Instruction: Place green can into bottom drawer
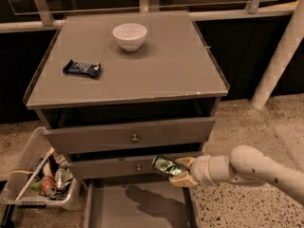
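Observation:
My gripper (pixel 183 171) reaches in from the right on a white arm and is shut on the green can (pixel 166 166). The can is shiny green and silver and lies on its side, pointing left, in front of the middle drawer. It hangs in the air above the right part of the bottom drawer (pixel 140 205), which is pulled out as a flat grey tray with low sides. The can's shadow falls on the drawer floor.
Two knobbed drawers (pixel 135 138) sit above the tray. A white bowl (pixel 129 36) and a dark blue snack wrapper (pixel 82 68) lie on the cabinet top. A clear bin (pixel 29 151) with red cans stands on the floor at left. A white post (pixel 278 56) stands at right.

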{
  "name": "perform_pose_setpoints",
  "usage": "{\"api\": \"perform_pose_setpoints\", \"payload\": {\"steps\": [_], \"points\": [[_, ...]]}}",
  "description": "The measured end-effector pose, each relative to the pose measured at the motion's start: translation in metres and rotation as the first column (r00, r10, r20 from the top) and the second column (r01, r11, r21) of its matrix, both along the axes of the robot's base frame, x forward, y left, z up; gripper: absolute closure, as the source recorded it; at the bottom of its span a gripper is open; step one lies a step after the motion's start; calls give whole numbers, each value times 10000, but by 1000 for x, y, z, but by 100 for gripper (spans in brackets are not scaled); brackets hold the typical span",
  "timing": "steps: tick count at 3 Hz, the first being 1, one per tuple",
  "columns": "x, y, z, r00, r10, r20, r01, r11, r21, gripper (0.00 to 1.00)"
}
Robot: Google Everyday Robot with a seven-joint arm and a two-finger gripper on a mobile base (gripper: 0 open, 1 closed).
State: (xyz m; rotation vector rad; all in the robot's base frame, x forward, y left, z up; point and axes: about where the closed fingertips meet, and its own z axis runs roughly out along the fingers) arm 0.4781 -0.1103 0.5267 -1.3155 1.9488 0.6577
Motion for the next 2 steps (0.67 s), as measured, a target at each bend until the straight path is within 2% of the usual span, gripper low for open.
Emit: {"api": "perform_pose_setpoints", "payload": {"steps": [1, 2], "points": [[2, 9, -33, 9991, -91, -425, 98, 9998, 164, 100], [4, 18, -77, 9993, 19, -383, -4, 9992, 397, 100]]}}
